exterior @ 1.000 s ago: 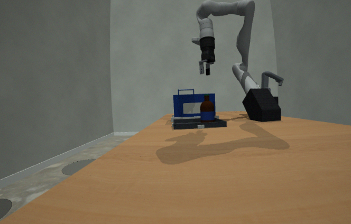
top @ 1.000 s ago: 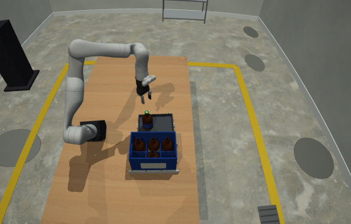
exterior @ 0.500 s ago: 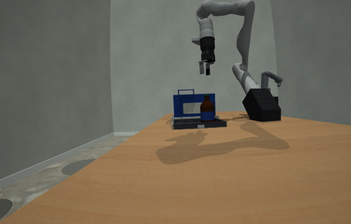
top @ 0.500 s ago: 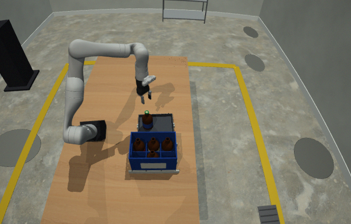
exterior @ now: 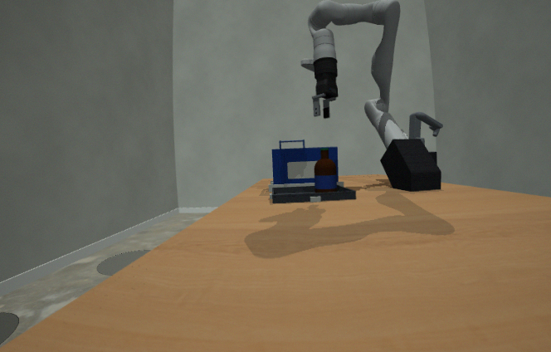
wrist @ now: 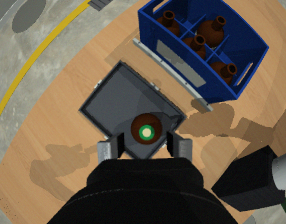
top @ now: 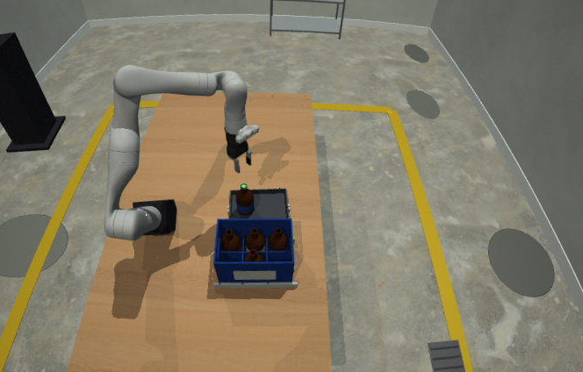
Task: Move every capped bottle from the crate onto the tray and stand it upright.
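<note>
A brown bottle with a green cap point(top: 244, 199) point(exterior: 325, 173) point(wrist: 146, 132) stands upright on the dark tray point(top: 271, 206) point(exterior: 295, 193) point(wrist: 110, 106). My gripper point(top: 242, 162) point(exterior: 320, 107) point(wrist: 145, 141) is open and empty, hanging high above that bottle. The blue crate point(top: 254, 268) point(exterior: 285, 154) point(wrist: 247, 36) stands right beside the tray. It holds several brown bottles without caps point(top: 254, 238) point(wrist: 212, 30).
The arm's black base point(top: 157, 216) point(exterior: 410, 165) sits on the table to the left of the tray. The wooden table point(top: 192, 139) point(exterior: 313, 271) ends close beyond the crate's right side. A black pedestal point(top: 7, 92) stands on the floor far left.
</note>
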